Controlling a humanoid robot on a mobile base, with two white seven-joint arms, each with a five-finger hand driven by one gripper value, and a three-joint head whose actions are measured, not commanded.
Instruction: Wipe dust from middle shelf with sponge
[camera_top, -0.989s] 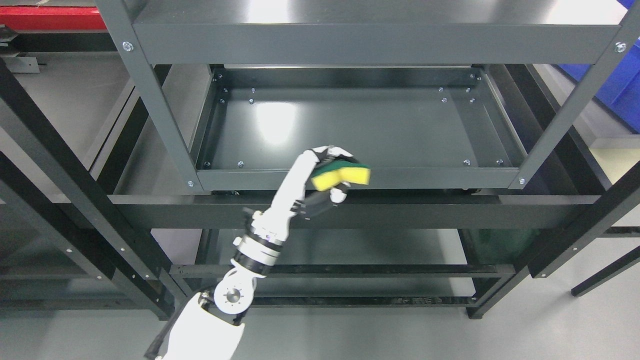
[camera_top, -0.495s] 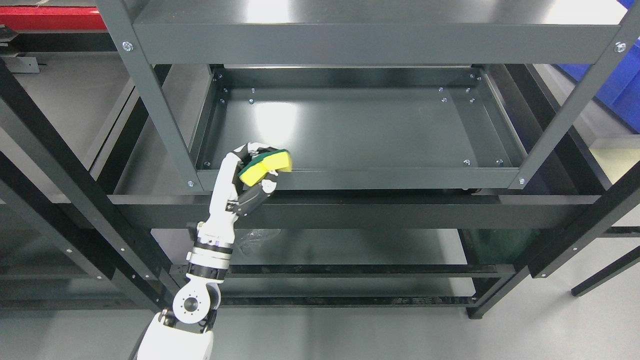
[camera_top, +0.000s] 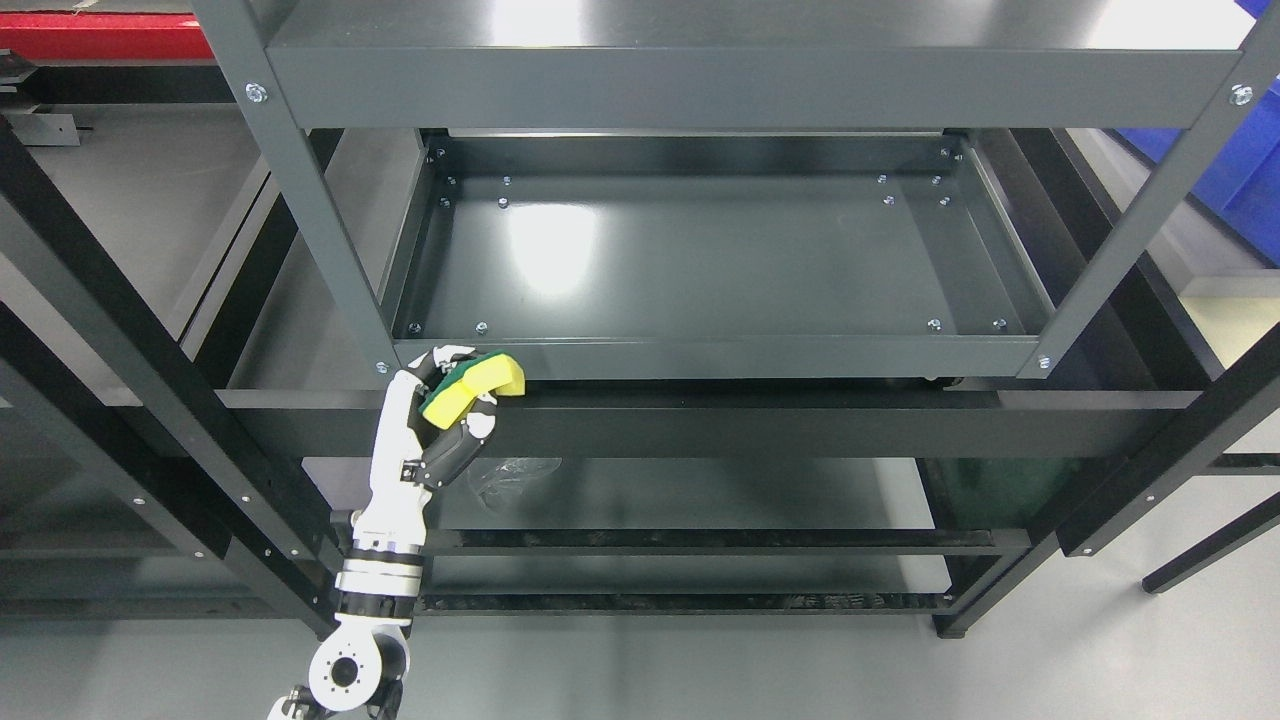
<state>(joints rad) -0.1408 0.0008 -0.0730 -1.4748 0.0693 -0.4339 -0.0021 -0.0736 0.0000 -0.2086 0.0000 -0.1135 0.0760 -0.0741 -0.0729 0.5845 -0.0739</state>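
Observation:
A yellow sponge with a green scrub side (camera_top: 470, 384) is squeezed and bent in my left hand (camera_top: 450, 395), whose white fingers are shut on it. The hand sits just in front of and below the front lip of the dark grey middle shelf (camera_top: 720, 255), near its front left corner, and not over the tray surface. The forearm drops down to the bottom left edge of the picture. The shelf's tray is bare and glossy, with a bright glare patch at its left. My right arm does not show.
Grey uprights (camera_top: 300, 190) and the top shelf's front beam (camera_top: 740, 85) frame the opening. A black crossbar (camera_top: 720, 420) runs below the shelf lip. Clear crumpled plastic (camera_top: 515, 472) lies on the lower shelf. A blue bin (camera_top: 1235, 170) stands at the right.
My left hand has pulled the sponge left and down along the front lip, from near the shelf's middle to below its front left corner. The arm has drawn back toward the lower left.

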